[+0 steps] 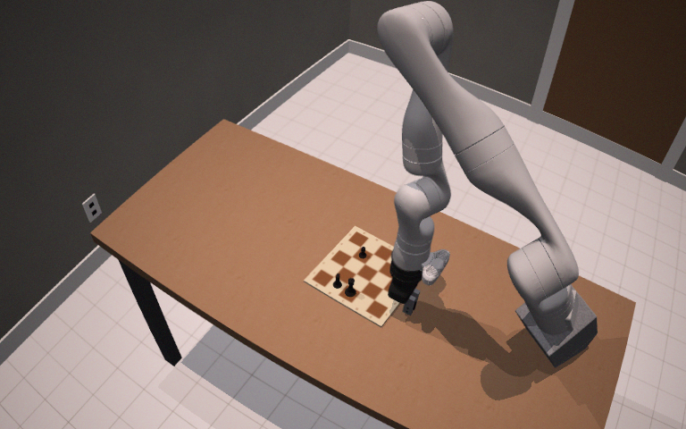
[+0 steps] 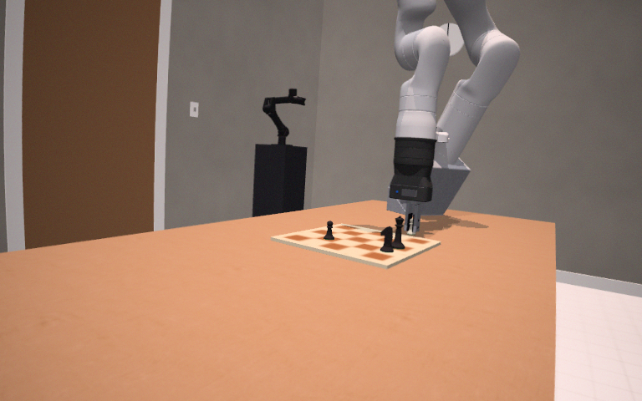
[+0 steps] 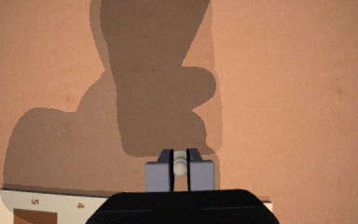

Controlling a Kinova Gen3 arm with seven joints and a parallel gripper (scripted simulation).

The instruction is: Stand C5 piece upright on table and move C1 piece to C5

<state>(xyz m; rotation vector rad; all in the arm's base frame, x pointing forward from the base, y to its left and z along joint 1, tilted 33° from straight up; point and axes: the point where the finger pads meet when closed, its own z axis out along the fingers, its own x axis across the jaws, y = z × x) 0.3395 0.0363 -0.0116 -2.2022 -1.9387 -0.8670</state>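
Note:
My gripper (image 1: 410, 305) hangs low over the table just beside the chessboard's (image 1: 356, 273) edge, on the arm's base side. It is shut on a small white piece (image 3: 180, 167), whose pale round head shows between the fingers in the wrist view. In the exterior view the fingers (image 2: 412, 226) are just behind the board (image 2: 354, 243), close to the table top. Three black pieces stand upright on the board: a pawn (image 1: 363, 252) (image 2: 328, 230), a knight (image 2: 387, 239) and a taller piece (image 2: 399, 232). The wrist view shows the board's edge (image 3: 28, 210) with digits 5 and 4.
The arm's base (image 1: 556, 323) sits on the table's right end, with its shadow across the wood between base and board. A dark second arm on a black pedestal (image 2: 279, 170) stands beyond the table.

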